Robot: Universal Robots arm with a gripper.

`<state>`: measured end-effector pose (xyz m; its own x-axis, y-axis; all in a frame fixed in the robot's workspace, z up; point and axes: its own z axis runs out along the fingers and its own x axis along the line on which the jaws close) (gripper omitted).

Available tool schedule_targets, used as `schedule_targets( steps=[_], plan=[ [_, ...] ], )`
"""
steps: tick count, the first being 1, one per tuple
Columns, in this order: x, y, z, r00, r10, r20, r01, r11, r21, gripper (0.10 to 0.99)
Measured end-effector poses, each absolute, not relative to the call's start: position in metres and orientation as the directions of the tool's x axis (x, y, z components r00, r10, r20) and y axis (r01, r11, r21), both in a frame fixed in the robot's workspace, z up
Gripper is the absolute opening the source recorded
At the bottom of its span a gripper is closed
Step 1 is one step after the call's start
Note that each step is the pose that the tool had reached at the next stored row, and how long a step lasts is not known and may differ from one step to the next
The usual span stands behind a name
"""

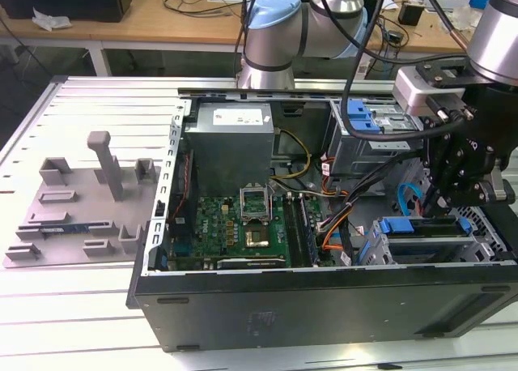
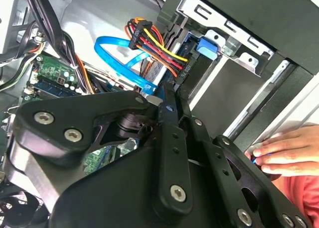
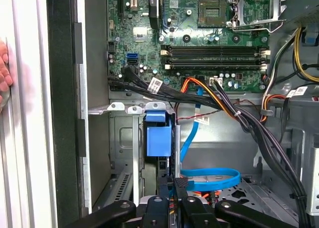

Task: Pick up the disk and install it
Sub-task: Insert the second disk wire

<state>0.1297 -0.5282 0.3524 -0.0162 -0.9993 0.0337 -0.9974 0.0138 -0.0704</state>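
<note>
My black linkage crowds the foreground, and my gripper (image 3: 174, 184) has its fingers pinched narrow on the near edge of the disk (image 3: 158, 138), which stands edge-on in the drive bay (image 3: 124, 153) at the case's corner. I should keep it square to the rails, steer clear of the blue cable (image 3: 209, 177) just beside it, and mind the person's hand (image 2: 284, 151) beyond the case wall

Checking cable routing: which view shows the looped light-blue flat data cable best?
First wrist view: the looped light-blue flat data cable lies open on the case floor. Second wrist view has it partly behind the end effector's black body; exterior view catches one arc.
</note>
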Motion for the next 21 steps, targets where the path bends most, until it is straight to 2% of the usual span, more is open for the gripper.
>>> schedule_targets(
  steps=[21],
  plan=[
    [0.1331,-0.5295,0.347,-0.016,-0.999,0.034,-0.997,0.014,-0.07,0.165]
  ],
)
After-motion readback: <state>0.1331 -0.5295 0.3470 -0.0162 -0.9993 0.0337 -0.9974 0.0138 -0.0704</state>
